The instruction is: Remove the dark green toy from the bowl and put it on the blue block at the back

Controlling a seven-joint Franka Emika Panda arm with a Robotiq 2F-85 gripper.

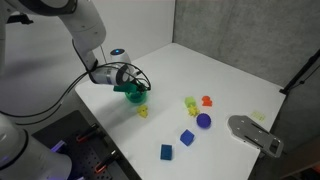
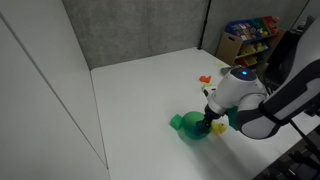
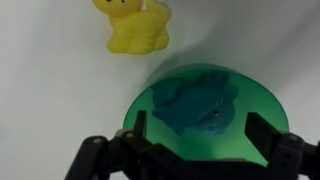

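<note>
Jaws: apart, one finger on each side of the bowl, clamped on nothing
Gripper (image 3: 198,122): low over the bowl, pointing down; in an exterior view (image 1: 136,87) it sits right at the rim
Dark green toy (image 3: 200,106): lying inside the bowl, between the open fingers; cannot tell if they touch it
Bowl (image 3: 262,98): bright green, upright on the white table (image 1: 230,75)
Yellow toy (image 3: 136,26): just beside the bowl, outside it
Blue block (image 1: 186,137): well apart from the bowl, near the purple ball (image 1: 203,120)
Second blue cube (image 1: 166,152): nearer the table edge, bare on top
</note>
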